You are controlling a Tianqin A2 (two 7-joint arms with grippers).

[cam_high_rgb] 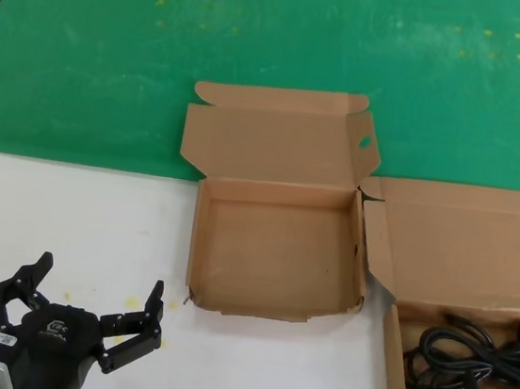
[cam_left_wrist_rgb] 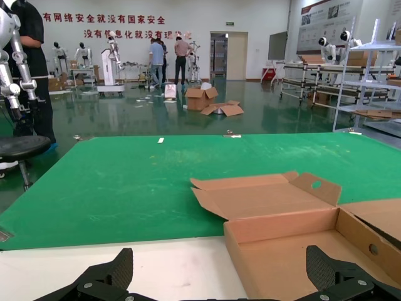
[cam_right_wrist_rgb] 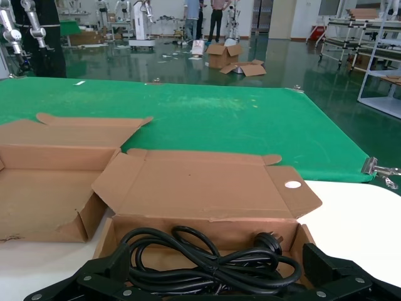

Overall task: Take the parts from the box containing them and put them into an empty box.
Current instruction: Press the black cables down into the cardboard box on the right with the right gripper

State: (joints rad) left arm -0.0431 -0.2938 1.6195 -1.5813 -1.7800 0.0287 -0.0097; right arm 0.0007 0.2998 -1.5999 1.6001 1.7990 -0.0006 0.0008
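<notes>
The black power cords [cam_high_rgb: 474, 382] lie coiled in the box containing them [cam_high_rgb: 391, 362], beside the empty box [cam_high_rgb: 277, 249]. The right gripper [cam_right_wrist_rgb: 219, 282], fingers spread, probably hovers just before the cords: lower onto one loop, pinch firmly, lift clear. The left gripper [cam_high_rgb: 84, 311] waits spread over the bench [cam_high_rgb: 77, 219].

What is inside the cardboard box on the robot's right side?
The right box holds coiled black power cables with a plug at one end. The cables cover most of its floor, so anything beneath them is hidden. The middle box shows only bare cardboard.
</notes>
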